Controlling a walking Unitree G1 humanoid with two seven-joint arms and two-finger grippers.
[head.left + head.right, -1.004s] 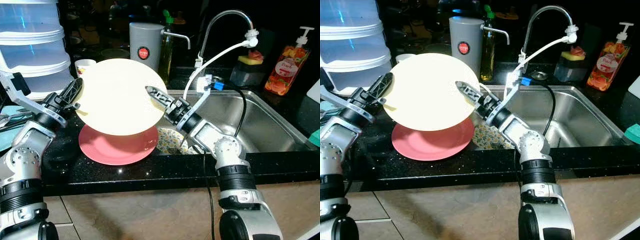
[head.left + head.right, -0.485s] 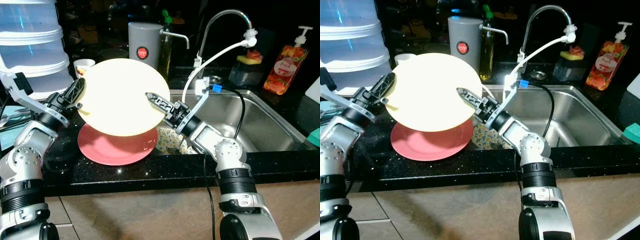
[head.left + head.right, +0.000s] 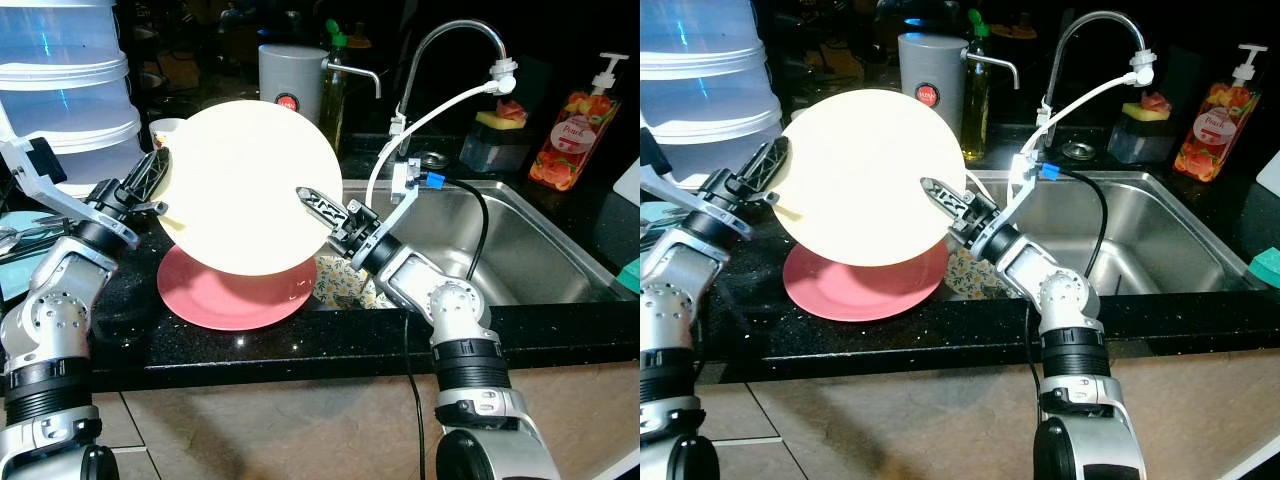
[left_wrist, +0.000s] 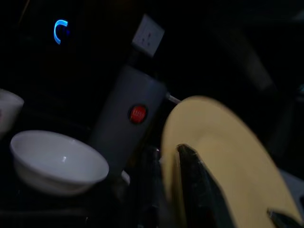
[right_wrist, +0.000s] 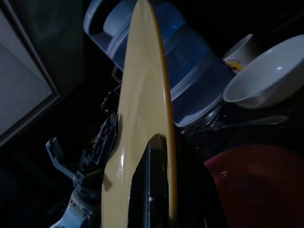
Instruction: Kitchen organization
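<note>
A large pale yellow plate (image 3: 245, 185) is held tilted, nearly upright, over a pink plate (image 3: 230, 298) that lies flat on the black counter. My left gripper (image 3: 155, 182) is shut on the yellow plate's left rim. My right gripper (image 3: 318, 203) is shut on its right side, one finger lying across the face. In the right wrist view the yellow plate (image 5: 142, 118) shows edge-on between the fingers. The left wrist view shows one black finger against the yellow plate (image 4: 213, 142).
A steel sink (image 3: 520, 250) lies to the right, with a floral dish (image 3: 345, 285) at its near left corner and a faucet (image 3: 450, 40) behind. A grey canister (image 3: 290, 80), a soap bottle (image 3: 570, 125), stacked plastic tubs (image 3: 65, 90) and a white bowl (image 4: 57, 161) line the back.
Both grippers have tipped the yellow plate more upright over the pink plate. The pink plate has not moved.
</note>
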